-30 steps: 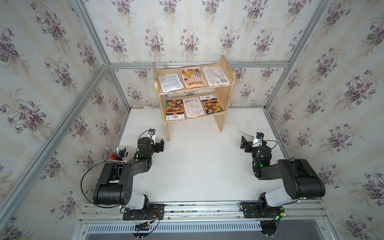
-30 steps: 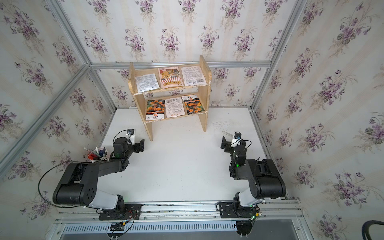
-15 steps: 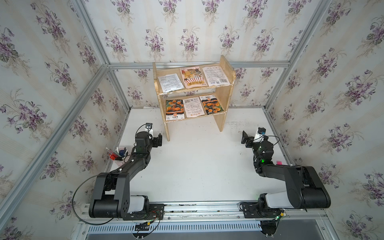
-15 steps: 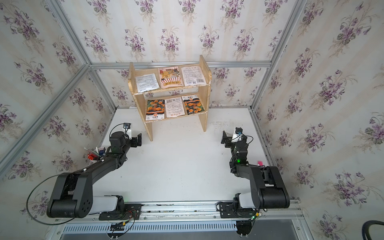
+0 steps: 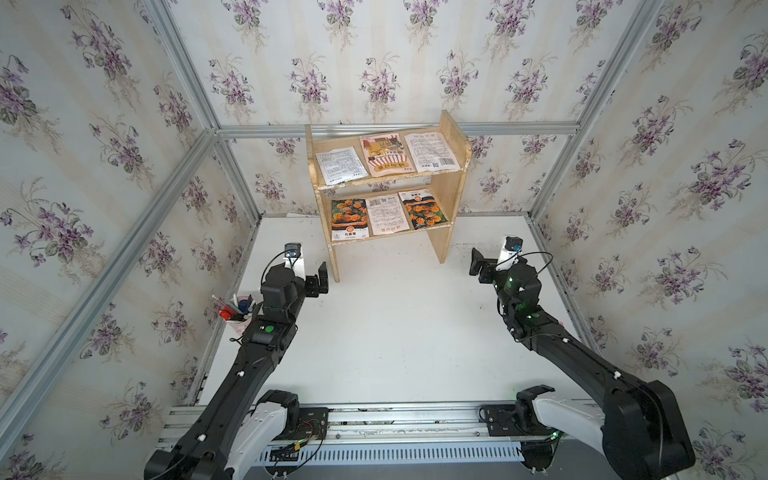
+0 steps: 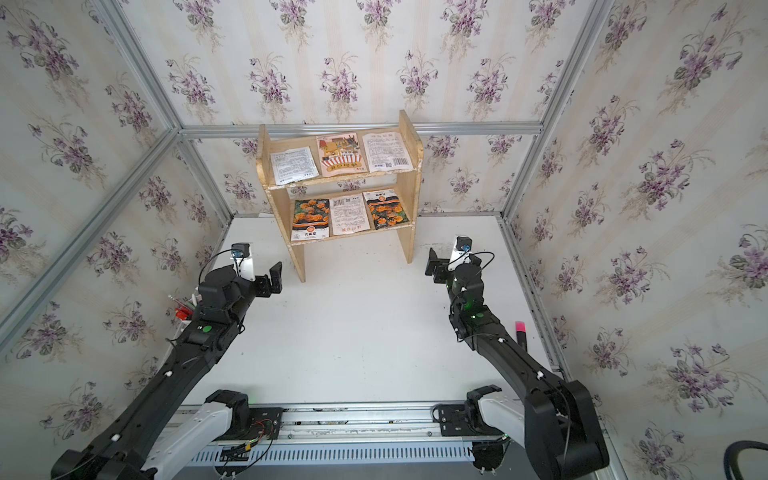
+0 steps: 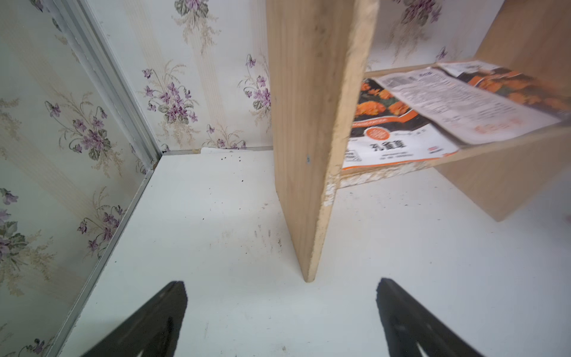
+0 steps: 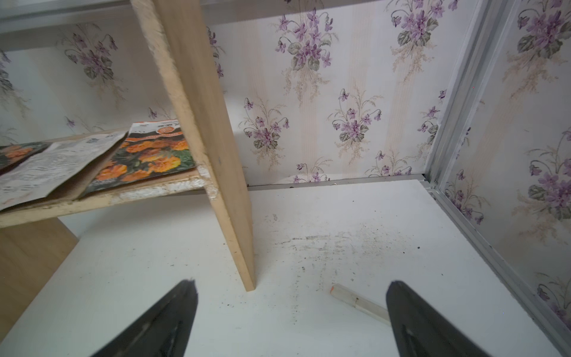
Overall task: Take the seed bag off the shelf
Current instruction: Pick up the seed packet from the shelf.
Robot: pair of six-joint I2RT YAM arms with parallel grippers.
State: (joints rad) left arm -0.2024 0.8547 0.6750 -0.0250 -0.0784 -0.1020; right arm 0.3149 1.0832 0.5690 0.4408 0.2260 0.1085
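Both top views are bright and sharp, with soft, even light and only pale shadows on the white table. The flowery walls look stretched toward the frame corners. In the left wrist view the seed bags look smeary and blurred.

Both arms are reached way out forward from their bases, the left arm and right arm pretty much mirroring each other with wrists held fairly high. The left gripper has its jaws spread wide and empty. Same deal on the right gripper, wide apart, gripping nothing.
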